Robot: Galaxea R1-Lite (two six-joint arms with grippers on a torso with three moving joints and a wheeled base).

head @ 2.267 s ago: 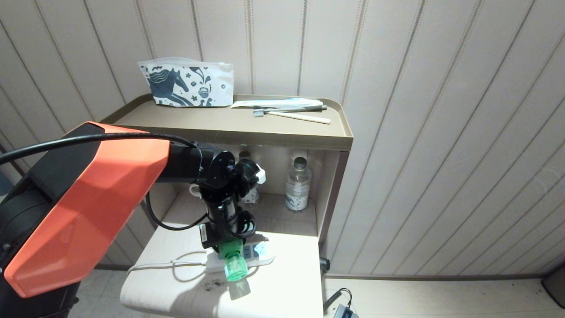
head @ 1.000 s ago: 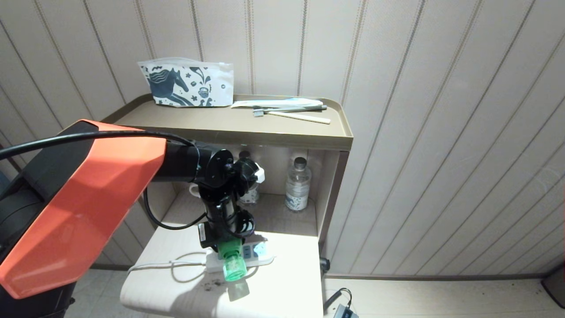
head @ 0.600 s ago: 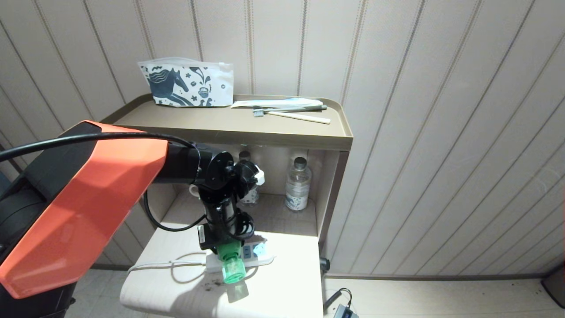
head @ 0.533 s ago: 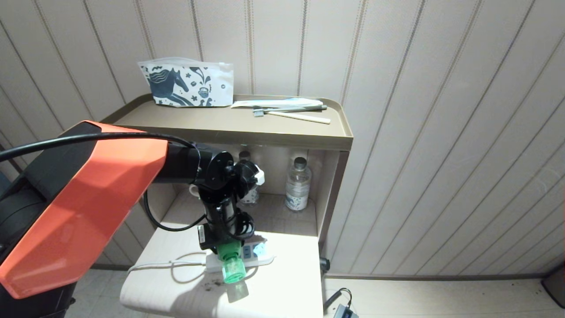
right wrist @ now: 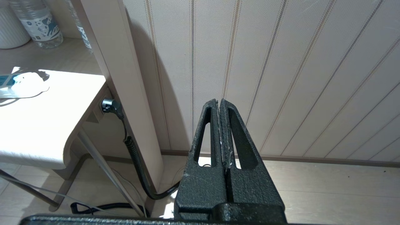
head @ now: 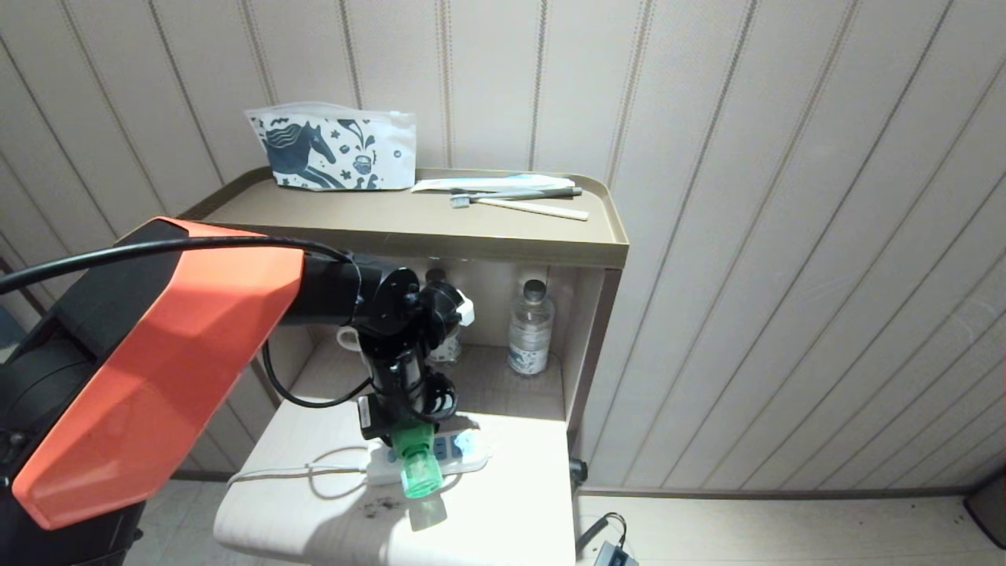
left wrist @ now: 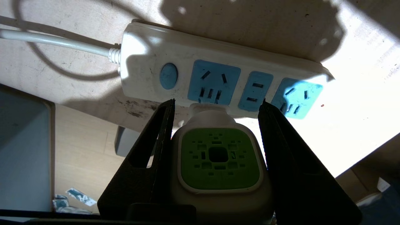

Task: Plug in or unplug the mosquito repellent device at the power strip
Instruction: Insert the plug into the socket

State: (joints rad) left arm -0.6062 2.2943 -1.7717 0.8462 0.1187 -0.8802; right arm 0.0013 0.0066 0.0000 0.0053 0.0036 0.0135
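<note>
Inspector: State your grip and where the unit is.

Robot: My left gripper (left wrist: pixel 215 106) is closed about halfway, both fingers (left wrist: pixel 282 150) pressed on the white flanks of the mosquito repellent device (left wrist: pixel 218 165). I hold it green face toward my wrist, plug end toward the power strip (left wrist: pixel 218 68). Its white nose is at the lower edge of socket face 1, the one next to the round switch. I cannot tell whether the pins are seated, partly in or just clear; the body hides them.

Inspector: Where is the strip?

Robot: On the pale side table (head: pixel 503 519), lying loose, its whitish cord (head: pixel 299 472) looping off toward my left. In the head view the green bottle (head: pixel 420 475) projects toward the table's front edge.

Inspector: Your other arm?

Robot: My right gripper (right wrist: pixel 221 106) is closed on nothing, parked beside the wall, well clear of the work.

Inspector: Risks from here?

Robot: I judge 3. First, the strip is unanchored, so a push or pull could drag it across the table instead of moving the pins. Second, any tilt of the unit could bind or bend the pins. Third, the smooth, rounded housing could slip from my fingers under load, and the bottle could drop off the near edge.
</note>
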